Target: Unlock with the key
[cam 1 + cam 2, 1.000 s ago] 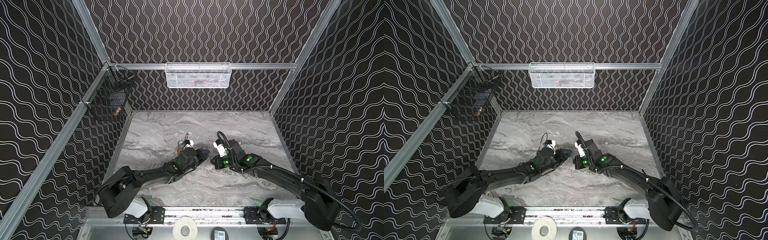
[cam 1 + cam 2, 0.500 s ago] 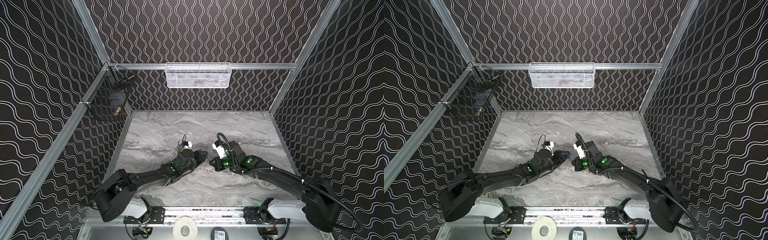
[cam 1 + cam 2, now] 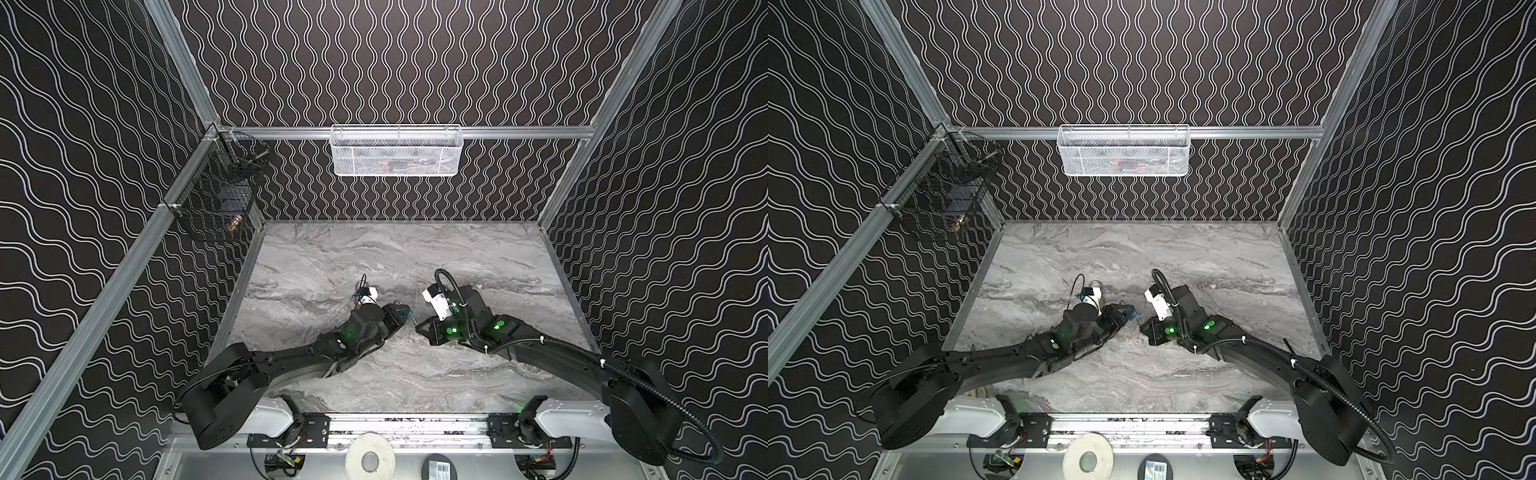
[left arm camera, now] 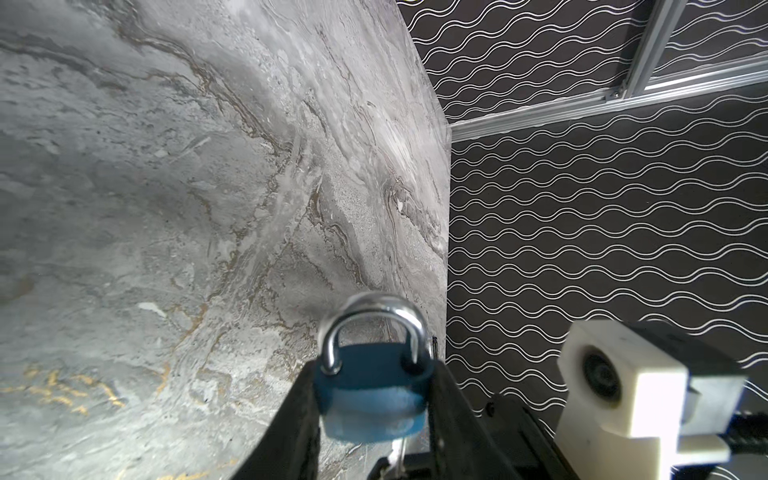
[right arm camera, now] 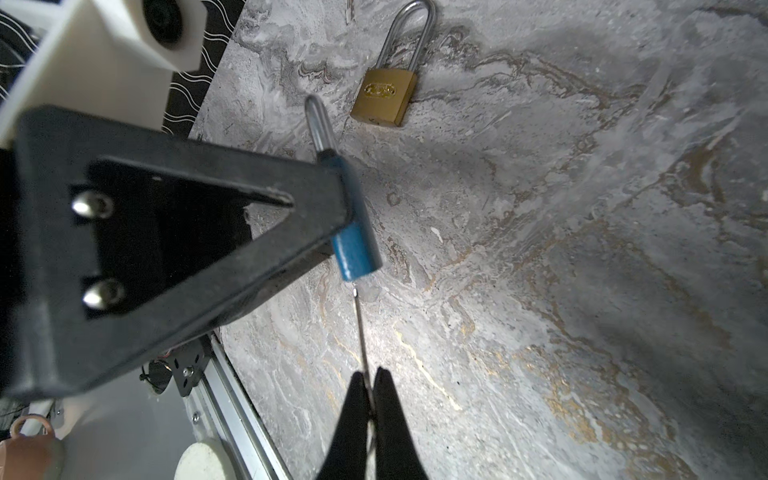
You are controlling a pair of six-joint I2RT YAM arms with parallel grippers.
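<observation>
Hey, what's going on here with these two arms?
The left end effector grips a blue padlock by its body. The right end effector is shut on a key, whose tip sits right at the bottom of the lock. Whether it has entered the keyhole is unclear. The shackle looks closed, so the lock is not yet open. A brass padlock lies untouched on the table nearby.
</observation>
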